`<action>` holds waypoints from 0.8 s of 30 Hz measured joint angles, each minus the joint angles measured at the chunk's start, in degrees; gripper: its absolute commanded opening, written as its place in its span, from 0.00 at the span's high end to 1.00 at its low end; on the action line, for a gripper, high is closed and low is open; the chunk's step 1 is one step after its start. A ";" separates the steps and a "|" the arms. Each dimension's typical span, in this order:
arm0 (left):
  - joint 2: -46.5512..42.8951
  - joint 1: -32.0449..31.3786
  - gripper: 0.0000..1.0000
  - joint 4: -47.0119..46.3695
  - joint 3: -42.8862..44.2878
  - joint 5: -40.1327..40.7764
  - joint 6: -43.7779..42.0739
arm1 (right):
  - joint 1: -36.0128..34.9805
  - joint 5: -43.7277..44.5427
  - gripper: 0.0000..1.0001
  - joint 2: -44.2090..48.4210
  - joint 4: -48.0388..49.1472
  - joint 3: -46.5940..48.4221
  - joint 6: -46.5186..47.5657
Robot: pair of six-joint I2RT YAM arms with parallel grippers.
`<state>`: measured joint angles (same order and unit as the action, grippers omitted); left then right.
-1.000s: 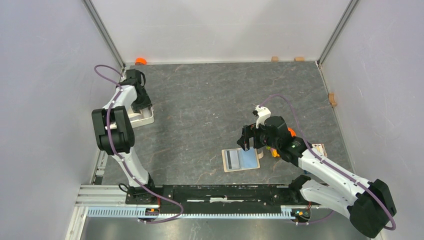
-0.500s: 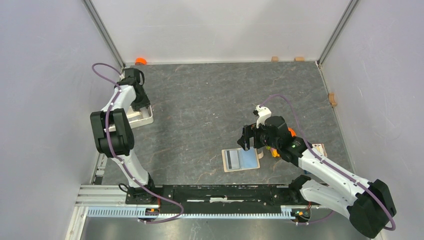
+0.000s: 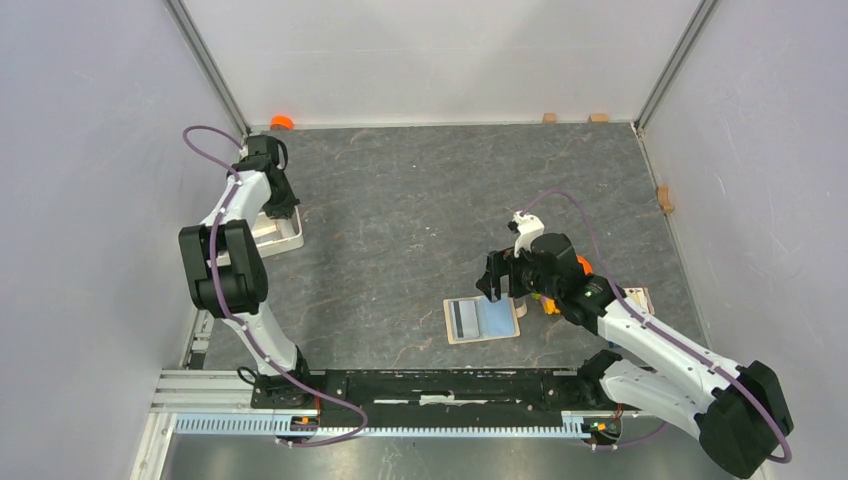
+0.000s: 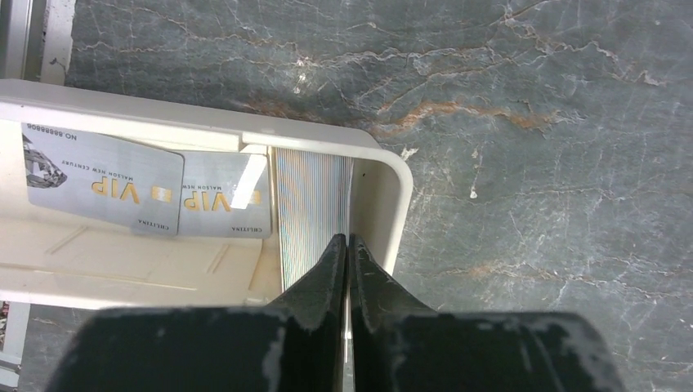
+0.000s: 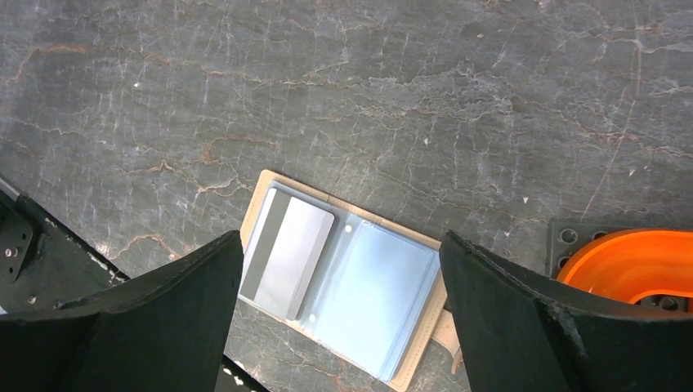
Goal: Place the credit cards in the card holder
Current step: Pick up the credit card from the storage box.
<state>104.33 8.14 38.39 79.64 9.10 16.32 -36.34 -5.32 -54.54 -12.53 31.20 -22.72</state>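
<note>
The white tray (image 3: 292,240) sits at the left edge, and my left gripper (image 3: 279,207) reaches down into it. In the left wrist view, two grey VIP credit cards (image 4: 106,184) lie flat in the tray (image 4: 384,204). A finely striped pack of cards stands on edge by the right wall, and the left gripper (image 4: 348,238) is shut on its end card. The beige card holder (image 3: 482,320) lies open, and a grey card with a dark stripe (image 5: 290,257) lies on its left pocket (image 5: 384,302). My right gripper (image 5: 339,238) hovers wide open above it, holding nothing.
An orange piece (image 5: 637,265) on a dark studded plate (image 5: 572,237) sits just right of the holder. A pale printed card (image 3: 637,300) lies beyond it. An orange cap (image 3: 282,122) and small wooden blocks (image 3: 549,117) line the back wall, another (image 3: 664,198) the right wall.
The left jaws have closed from roughly half open onto the end card of the upright pack, and the left wrist has shifted slightly. The right arm and holder have not moved.
</note>
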 measured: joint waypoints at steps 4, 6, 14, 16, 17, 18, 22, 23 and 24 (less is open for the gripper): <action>-1.92 0.00 0.98 -0.33 -0.74 -0.72 -0.04 | 0.09 1.60 0.02 1.05 -0.15 0.00 0.11; -3.48 0.02 0.98 -0.81 -1.51 -0.90 -0.04 | 0.11 2.78 0.02 1.70 -0.46 0.00 0.52; -13.51 0.04 0.98 -2.73 -5.55 -2.16 -0.02 | 0.11 9.07 0.02 7.10 -1.38 -1.05 2.21; -16.59 0.02 0.98 -3.08 -6.86 -2.27 0.02 | 0.11 10.86 0.02 8.41 -2.12 -1.44 2.03; -18.45 -0.07 0.98 -3.54 -7.78 -2.58 0.07 | 0.11 12.09 0.04 8.76 -2.86 -1.44 1.79; -20.33 -0.22 0.98 -3.93 -8.76 -3.17 0.13 | 0.11 12.98 0.07 8.83 -3.48 -1.44 1.51; -29.16 -2.19 0.98 -4.83 -13.05 -5.18 1.22 | 0.15 14.45 0.20 8.11 -8.13 -1.44 0.66; -30.97 -3.10 0.98 -4.98 -13.90 -5.40 1.42 | 0.15 14.34 0.22 7.98 -9.03 -1.51 0.50; -33.27 -4.31 0.98 -5.07 -14.95 -5.88 1.75 | 0.15 13.86 0.24 7.98 -9.53 -1.79 0.28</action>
<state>71.07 3.84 33.32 64.69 3.22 18.06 -36.18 8.54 -46.57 -22.06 29.41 -22.44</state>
